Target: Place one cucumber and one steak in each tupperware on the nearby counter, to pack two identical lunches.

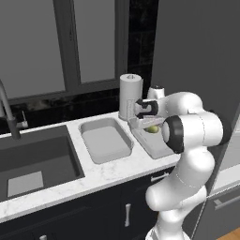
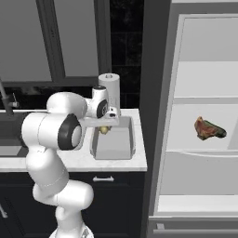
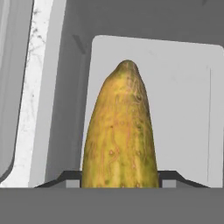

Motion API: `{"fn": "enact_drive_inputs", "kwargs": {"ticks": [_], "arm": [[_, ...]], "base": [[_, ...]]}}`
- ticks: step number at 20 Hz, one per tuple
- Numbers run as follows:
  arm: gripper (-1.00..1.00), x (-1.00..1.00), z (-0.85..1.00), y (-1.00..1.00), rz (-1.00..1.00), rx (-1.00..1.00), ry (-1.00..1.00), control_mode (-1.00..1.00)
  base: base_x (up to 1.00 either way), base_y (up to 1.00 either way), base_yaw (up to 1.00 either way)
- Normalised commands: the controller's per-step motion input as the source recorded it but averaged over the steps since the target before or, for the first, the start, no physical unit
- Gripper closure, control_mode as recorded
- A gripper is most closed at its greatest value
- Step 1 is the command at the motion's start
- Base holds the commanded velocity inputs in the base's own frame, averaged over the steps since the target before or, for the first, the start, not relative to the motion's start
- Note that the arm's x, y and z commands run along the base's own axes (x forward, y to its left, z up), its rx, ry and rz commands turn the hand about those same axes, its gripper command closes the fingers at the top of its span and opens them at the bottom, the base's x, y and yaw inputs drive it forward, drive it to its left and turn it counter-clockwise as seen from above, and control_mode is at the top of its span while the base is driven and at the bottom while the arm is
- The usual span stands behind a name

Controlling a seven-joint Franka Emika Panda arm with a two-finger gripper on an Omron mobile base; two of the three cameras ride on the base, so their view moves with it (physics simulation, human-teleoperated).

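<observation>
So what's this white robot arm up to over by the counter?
It is packing lunches. The gripper holds a yellowish-green cucumber just above the right-hand tupperware, about to set it inside. The left-hand tupperware beside the sink holds nothing yet. A steak lies on a shelf of the open fridge.

Glossy white rounded arm (image 1: 187, 154), dark joints

A kitchen: sink (image 1: 37, 159), faucet (image 1: 9, 112), marble counter (image 1: 117, 171), open fridge (image 2: 204, 116), paper towel roll (image 1: 130, 96).
</observation>
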Motion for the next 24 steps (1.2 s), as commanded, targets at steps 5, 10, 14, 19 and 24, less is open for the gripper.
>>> {"fn": "enact_drive_inputs", "kwargs": {"ticks": [5,10,14,19,24], "arm": [[1.0,0.22,-0.38,-0.18,0.03,0.0,-0.03,-1.0],[1.0,0.0,-0.08,-0.21,0.0,0.0,-0.06,-1.0],[1.0,0.0,-0.16,-0.1,0.0,0.0,-0.03,-1.0],[1.0,0.0,-0.08,-0.01,0.0,0.0,0.0,-1.0],[-1.0,0.0,0.02,0.0,0.0,0.0,-0.01,-1.0]], "base": [[0.0,0.0,0.0],[0.0,0.0,0.0],[0.0,0.0,0.0],[0.0,0.0,0.0],[0.0,0.0,0.0]]}}
